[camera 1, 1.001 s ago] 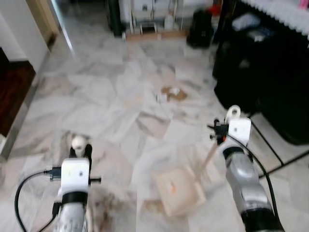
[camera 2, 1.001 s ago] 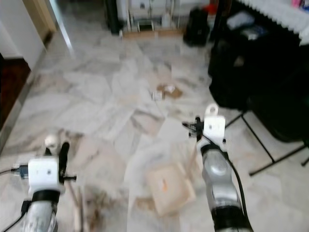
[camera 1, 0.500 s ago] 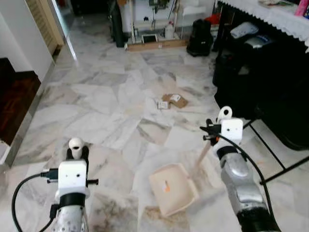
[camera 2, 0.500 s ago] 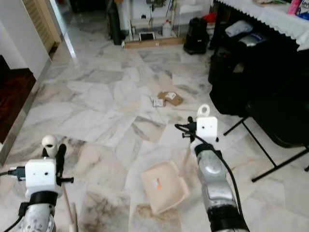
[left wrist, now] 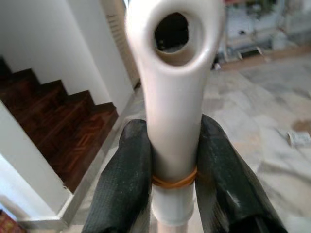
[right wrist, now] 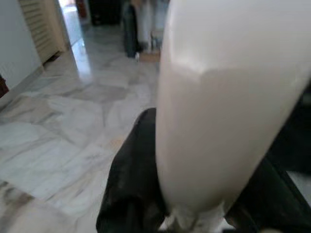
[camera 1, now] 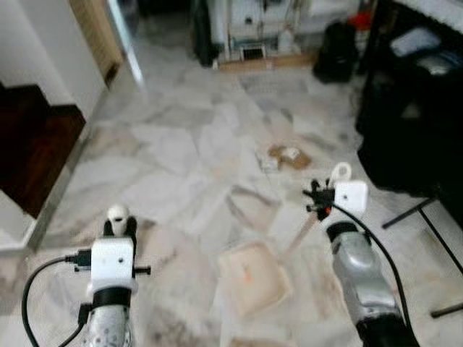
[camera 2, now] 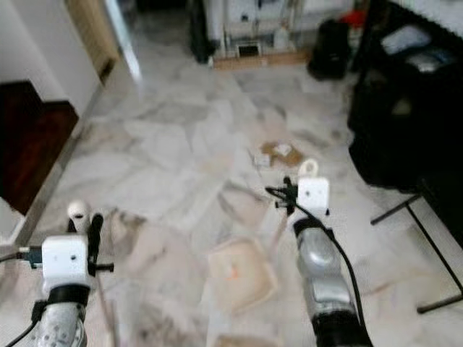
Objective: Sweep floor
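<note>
Gripping: our left gripper (left wrist: 172, 179) clamps the broom handle (left wrist: 173, 97); right gripper (right wrist: 194, 204) clamps the dustpan handle (right wrist: 228, 102), dustpan (camera 1: 253, 276) near-centre.

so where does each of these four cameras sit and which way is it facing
Left eye, right eye: on the head, facing forward and down at the marble floor; both arms, dustpan and scraps show.
Left wrist: looks along the left gripper, shut on the broom handle, toward the stairs.
Right wrist: along the right gripper, clamping the dustpan handle.
</note>
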Robot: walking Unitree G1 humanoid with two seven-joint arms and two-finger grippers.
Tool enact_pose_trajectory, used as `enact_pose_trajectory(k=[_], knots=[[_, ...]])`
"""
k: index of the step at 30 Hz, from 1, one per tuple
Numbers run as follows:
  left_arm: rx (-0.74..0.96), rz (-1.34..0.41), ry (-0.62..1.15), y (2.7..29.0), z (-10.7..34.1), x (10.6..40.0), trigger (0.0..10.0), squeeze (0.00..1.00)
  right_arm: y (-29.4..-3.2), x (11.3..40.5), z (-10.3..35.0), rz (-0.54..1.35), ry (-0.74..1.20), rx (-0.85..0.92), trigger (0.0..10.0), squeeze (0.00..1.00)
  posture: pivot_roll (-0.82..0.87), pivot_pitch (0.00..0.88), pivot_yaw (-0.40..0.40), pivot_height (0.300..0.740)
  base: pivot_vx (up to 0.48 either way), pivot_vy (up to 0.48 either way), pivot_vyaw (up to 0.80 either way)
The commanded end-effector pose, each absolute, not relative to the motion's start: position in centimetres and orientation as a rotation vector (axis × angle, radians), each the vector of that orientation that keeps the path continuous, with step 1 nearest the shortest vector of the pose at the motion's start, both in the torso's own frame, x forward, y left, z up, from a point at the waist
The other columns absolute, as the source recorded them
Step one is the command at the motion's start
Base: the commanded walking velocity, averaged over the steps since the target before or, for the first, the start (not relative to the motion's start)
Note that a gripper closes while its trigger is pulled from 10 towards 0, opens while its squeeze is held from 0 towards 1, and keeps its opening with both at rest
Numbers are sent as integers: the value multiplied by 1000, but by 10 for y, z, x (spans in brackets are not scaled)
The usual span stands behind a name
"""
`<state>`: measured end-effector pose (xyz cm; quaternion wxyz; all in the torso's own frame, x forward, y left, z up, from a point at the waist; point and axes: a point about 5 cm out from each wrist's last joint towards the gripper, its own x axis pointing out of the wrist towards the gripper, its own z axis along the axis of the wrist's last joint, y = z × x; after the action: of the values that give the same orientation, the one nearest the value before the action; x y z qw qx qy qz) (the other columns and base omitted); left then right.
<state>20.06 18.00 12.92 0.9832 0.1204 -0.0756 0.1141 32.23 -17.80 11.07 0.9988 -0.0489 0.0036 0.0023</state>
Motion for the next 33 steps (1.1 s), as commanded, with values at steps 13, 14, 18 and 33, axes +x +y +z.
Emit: enact_pose_trajectory(k=[13,14,18,33], knots=[[271,245,-167,186,133,200,10000,0,-166,327,128,33,-75,-73,10000,0,-122,59,47,740,441,0,0],[271,245,-167,186,133,200,10000,0,-166,327,128,34,-75,-73,10000,0,-122,60,46,740,439,0,0],[271,247,-166,186,133,200,10000,0,-167,327,128,36,-74,-73,10000,0,-122,65,44,740,440,0,0],[271,252,-161,186,132,200,10000,0,-166,328,130,49,-79,-94,10000,0,-122,72,40,740,440,0,0]])
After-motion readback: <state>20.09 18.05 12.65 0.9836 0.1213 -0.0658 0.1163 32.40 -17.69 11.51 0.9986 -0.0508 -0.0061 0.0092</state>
